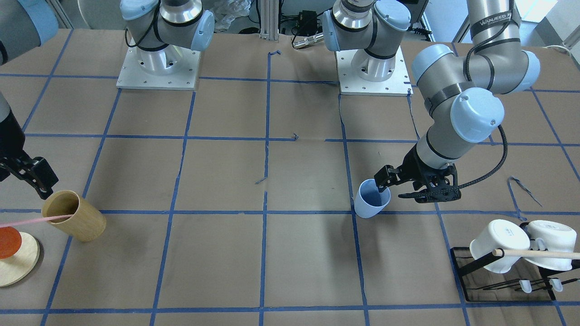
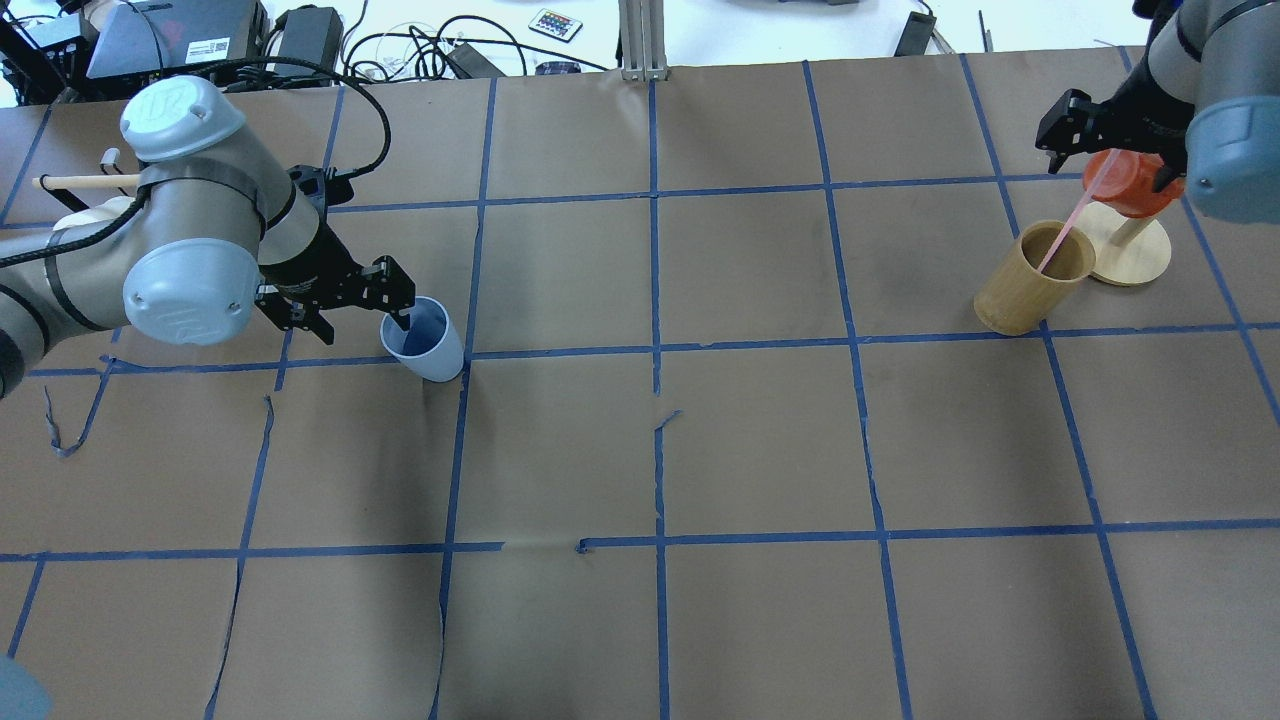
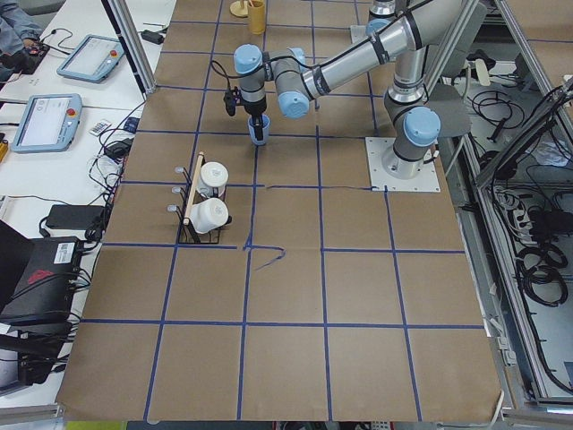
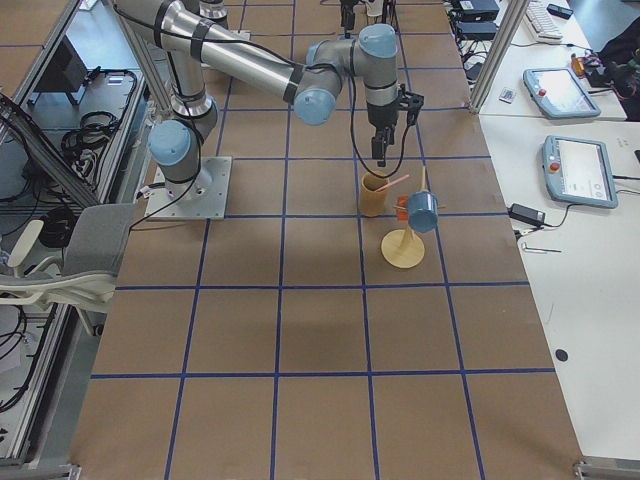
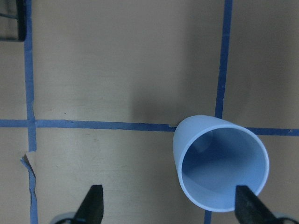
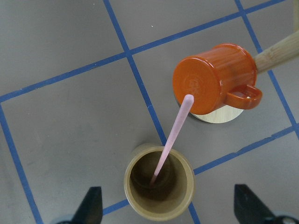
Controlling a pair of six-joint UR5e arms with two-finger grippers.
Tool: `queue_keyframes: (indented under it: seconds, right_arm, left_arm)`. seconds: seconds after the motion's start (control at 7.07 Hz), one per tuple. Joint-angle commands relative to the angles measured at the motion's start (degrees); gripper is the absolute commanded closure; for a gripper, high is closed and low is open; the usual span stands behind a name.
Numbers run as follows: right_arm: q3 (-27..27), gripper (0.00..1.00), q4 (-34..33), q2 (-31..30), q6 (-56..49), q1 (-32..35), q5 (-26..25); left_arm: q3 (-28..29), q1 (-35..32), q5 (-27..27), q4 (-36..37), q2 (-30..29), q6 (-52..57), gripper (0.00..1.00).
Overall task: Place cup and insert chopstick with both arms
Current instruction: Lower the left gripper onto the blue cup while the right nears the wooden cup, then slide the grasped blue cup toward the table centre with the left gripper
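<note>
Your left pincer (image 5: 170, 207) is spread wide and grips nothing. One finger hangs at the far rim of the blue cup (image 5: 219, 163), seemingly dipping just inside the mouth in the overhead view, and the other is out over bare bench (image 2: 760, 430). The cup stands mouth-up at a crossing of the blue tape lines (image 5: 107, 124), free of the pincer. Your right pincer (image 6: 170, 207) is likewise apart and empty, poised above the bamboo holder (image 6: 132, 196). The pink chopstick (image 6: 173, 135) leans in that holder, lower end at the bottom and upper end slanting toward the orange mug (image 6: 210, 79), which hangs on a wooden stand (image 2: 1130, 250) just beside it. I judge both halves to be at the approach, cup and chopstick still to be grasped, though the same pose would fit a let-go. Next you want the left to close on the cup and the right to go down to the stick: the left finger must clear the rim without tipping the cup, and the right must miss the slanted stick. The middle of the bench is open. The white mugs (image 1: 498, 244) on their rack (image 1: 466, 280) sit well apart on the left arm's outer side, while the mug and stand crowd the right.
</note>
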Motion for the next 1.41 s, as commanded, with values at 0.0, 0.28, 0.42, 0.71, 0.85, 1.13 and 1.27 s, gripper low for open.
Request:
queue_keyframes:
  seconds: [0.0,0.28,0.42,0.71,0.85,1.13,1.27]
  right_arm:
    - [0.6,0.01,-3.8,2.9,0.2,-0.1,-0.1]
    - [1.2,0.07,-4.7,3.7,0.2,-0.6,-0.2]
    - [1.2,0.11,-5.7,4.0,0.2,-1.0,-0.2]
    - [1.2,0.17,-8.5,4.9,0.2,-1.6,-0.2]
    - [1.2,0.17,-8.9,5.6,0.2,-1.9,-0.2]
    - [1.2,0.26,-10.1,6.0,0.3,-2.1,-0.2]
    - [1.2,0.29,-10.1,6.1,1.2,-2.1,0.0]
  left_arm:
    - [-0.1,-2.2,0.0,0.0,-2.3,-2.6,0.65]
    - [-0.2,-3.2,-0.1,-0.2,-1.9,-3.8,1.00]
    - [0.1,-3.2,0.4,-0.2,-1.9,-3.6,1.00]
    - [2.1,-4.5,0.0,-1.2,0.0,-3.7,1.00]
    - [3.9,-8.9,-0.5,-3.5,0.0,-5.4,1.00]
    - [7.4,-20.9,-1.3,-2.0,-2.0,-22.1,1.00]
    - [7.9,-25.3,-1.4,2.5,-3.7,-25.9,1.00]
